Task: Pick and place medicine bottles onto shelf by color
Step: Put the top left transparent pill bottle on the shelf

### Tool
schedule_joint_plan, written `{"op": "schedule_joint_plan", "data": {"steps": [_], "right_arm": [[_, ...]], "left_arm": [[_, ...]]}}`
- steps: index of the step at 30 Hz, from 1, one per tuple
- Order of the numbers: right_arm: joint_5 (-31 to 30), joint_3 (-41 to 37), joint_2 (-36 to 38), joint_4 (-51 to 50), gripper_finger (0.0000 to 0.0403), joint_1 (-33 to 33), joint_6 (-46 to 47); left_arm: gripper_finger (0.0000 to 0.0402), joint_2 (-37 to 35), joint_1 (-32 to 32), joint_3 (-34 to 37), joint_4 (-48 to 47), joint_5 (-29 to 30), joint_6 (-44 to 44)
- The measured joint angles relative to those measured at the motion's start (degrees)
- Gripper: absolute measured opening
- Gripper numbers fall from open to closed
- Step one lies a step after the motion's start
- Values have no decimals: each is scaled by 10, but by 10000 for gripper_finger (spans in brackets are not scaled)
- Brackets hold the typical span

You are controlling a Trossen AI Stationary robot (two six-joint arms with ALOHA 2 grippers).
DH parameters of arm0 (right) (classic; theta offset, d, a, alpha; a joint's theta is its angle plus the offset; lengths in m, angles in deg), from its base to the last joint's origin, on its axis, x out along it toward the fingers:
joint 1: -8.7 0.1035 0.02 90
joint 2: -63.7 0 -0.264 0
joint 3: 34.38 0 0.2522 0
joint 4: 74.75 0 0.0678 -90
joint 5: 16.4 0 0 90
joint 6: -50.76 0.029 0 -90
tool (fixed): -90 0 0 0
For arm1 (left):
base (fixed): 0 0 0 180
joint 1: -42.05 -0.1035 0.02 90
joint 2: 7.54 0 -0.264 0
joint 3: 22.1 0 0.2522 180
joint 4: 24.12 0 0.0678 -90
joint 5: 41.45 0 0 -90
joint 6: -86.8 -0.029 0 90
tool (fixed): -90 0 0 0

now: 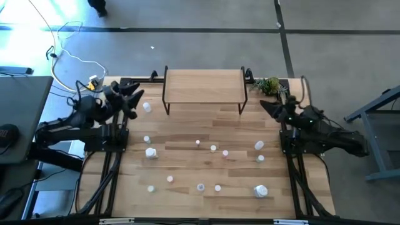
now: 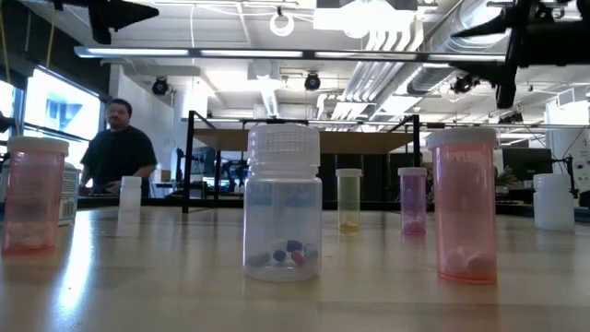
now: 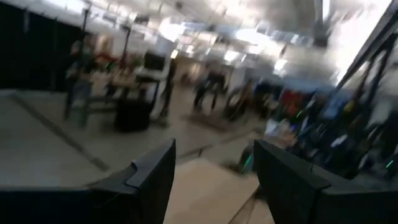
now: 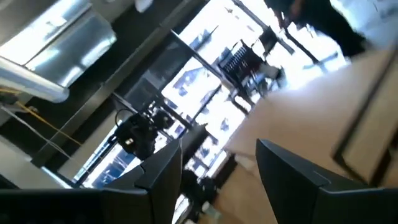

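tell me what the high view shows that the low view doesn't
Only the high view: the whole table from above, the empty shelf top, a plant by the shelf's right end, and both arms moving at the back corners, left hand and right hand, both open and holding nothing.

Only the low view: bottle contents, such as pills in the clear bottle, and a person beyond the table.

Both: bottles standing scattered on the tabletop, none on the shelf.
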Motion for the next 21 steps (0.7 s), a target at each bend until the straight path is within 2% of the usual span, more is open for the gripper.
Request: {"op": "schedule_joint_plan", "data": {"steps": [5,8,10,16,21], "right_arm": [[-4,56,0,-10,197,0,-73],[-19,90,0,-52,197,0,-83],[-33,109,-4,-77,197,0,-84],[-61,158,-31,-133,197,0,-84],[-59,213,-62,-181,197,0,-79]], "left_arm": [[206,64,0,-119,-194,58,-1],[206,98,-3,-186,-302,117,39],[206,118,-10,-222,-361,135,76],[206,172,-45,-276,-466,112,179],[206,228,-94,-287,-542,37,259]]}}
